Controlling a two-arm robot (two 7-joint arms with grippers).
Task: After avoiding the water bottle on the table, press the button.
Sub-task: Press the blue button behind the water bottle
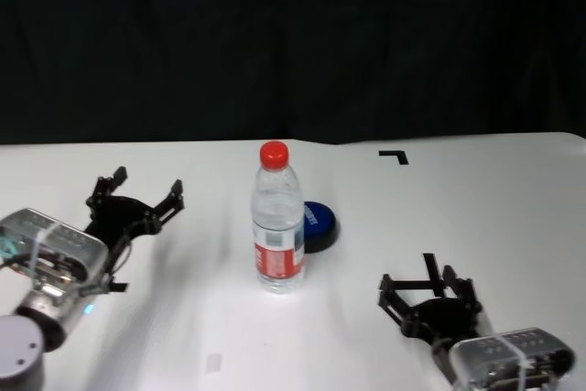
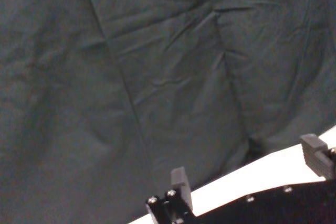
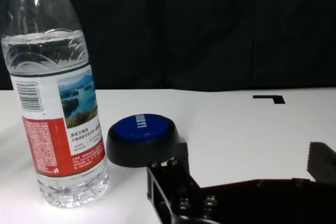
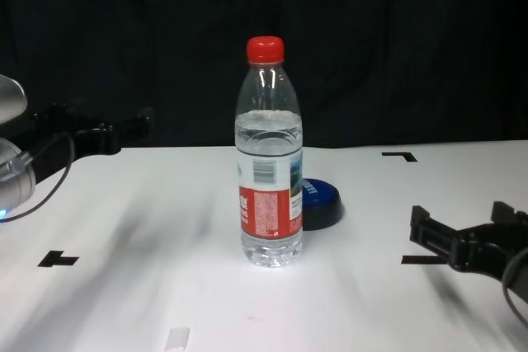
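The water bottle [image 1: 277, 222] stands upright in the middle of the white table [image 1: 494, 217], red cap on. The dark blue button [image 1: 319, 224] lies just behind it to the right, partly hidden by it. My right gripper [image 1: 418, 281] is open and empty, low over the table to the front right of the button. In the right wrist view the bottle [image 3: 58, 103] and button [image 3: 142, 137] lie ahead of its open fingers [image 3: 181, 153]. My left gripper [image 1: 145, 188] is open and empty at the far left, well away from the bottle.
Black tape corner marks lie at the back right [image 1: 395, 156] and front left [image 4: 58, 260]. A small pale strip [image 4: 176, 338] lies near the front edge. A dark curtain [image 2: 157, 77] hangs behind the table.
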